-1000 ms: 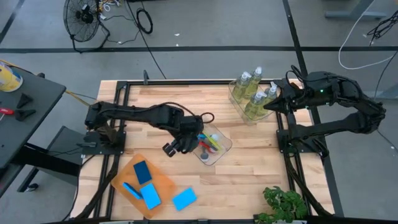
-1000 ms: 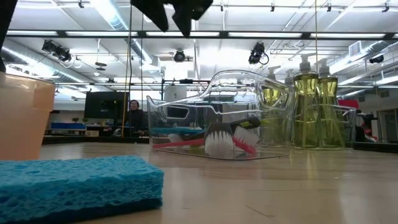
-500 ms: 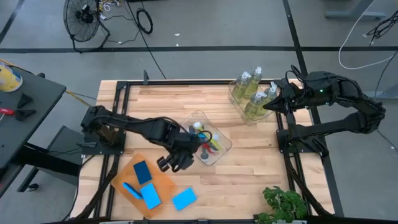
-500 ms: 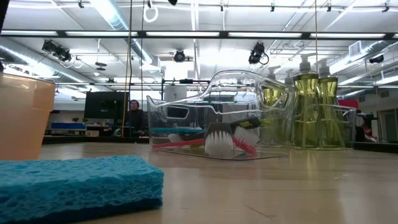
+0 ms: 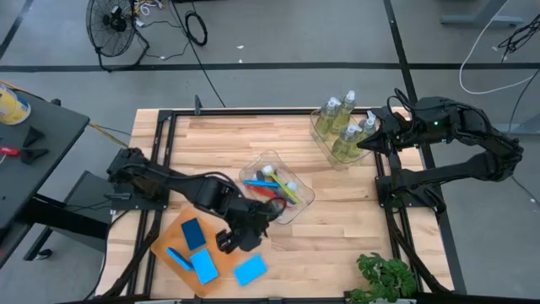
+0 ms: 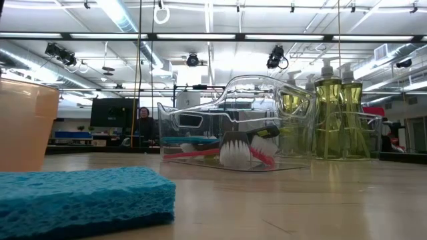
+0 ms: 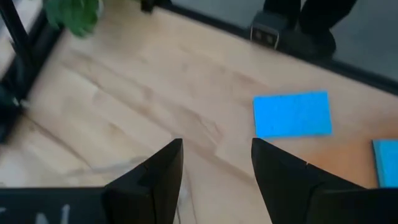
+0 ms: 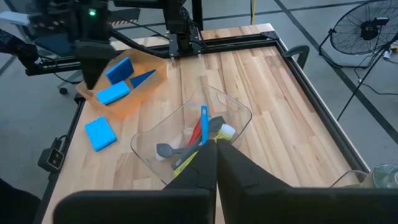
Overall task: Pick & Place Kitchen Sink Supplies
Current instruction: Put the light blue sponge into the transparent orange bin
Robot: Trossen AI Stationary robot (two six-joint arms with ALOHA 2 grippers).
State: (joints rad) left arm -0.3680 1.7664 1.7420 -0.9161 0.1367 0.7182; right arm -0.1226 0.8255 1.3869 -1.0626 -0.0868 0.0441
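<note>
left gripper (image 5: 237,237), fingers apart & holding nothing, is hovering near the loose sponge (image 5: 251,270); should be centring over it & dropping straight; right gripper (image 5: 369,140) is parked shut by bottles (image 5: 342,118).

Left end effector (image 5: 233,242) open, well above the table; right end effector (image 5: 364,143) closed, raised.

Two matte black jointed arms; the right arm (image 5: 456,143) shows a small green light; the left gripper (image 7: 214,180) has dark wedge-shaped fingers.
</note>
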